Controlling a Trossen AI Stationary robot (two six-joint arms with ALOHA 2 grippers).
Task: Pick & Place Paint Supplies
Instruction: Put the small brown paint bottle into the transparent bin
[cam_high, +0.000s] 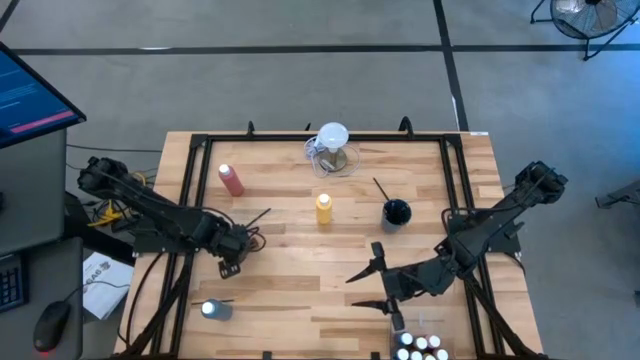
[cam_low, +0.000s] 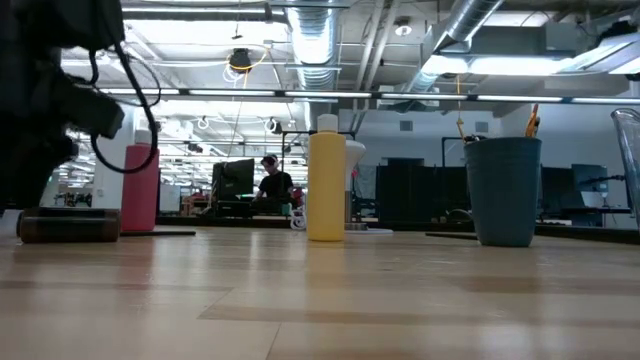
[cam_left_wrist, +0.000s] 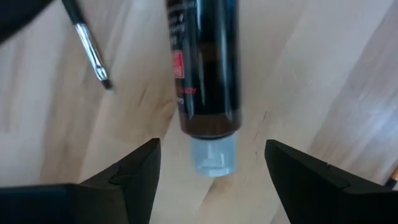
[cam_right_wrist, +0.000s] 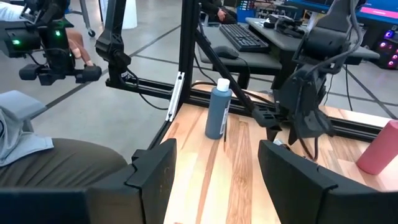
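Paint supplies lie scattered over the wooden surface. A pink-red squeeze bottle stands near the far left, a yellow squeeze bottle stands mid-surface, and a blue squeeze bottle stands near the front left corner.

The left hand hovers over a dark paint tube that lies flat on the wood, a thin paintbrush just beside it. Its fingers stand apart, on either side of the tube's pale cap, touching neither. The tube looks light and rigid, with a smooth glossy skin that could slip or roll; I judge the best hold is across the body just above the cap, squeezed gently so nothing oozes out.

The right hand waits at the front right of the surface, its fingers apart and empty.

A dark cup to the right of the yellow bottle holds a paintbrush handle leaning out of it; whether it holds liquid cannot be told. The cup would tip easily if the handle is knocked. At the front right edge several small white-capped paint bottles stand clustered together; what they sit in cannot be made out. A lamp with a white round top stands at the far middle.
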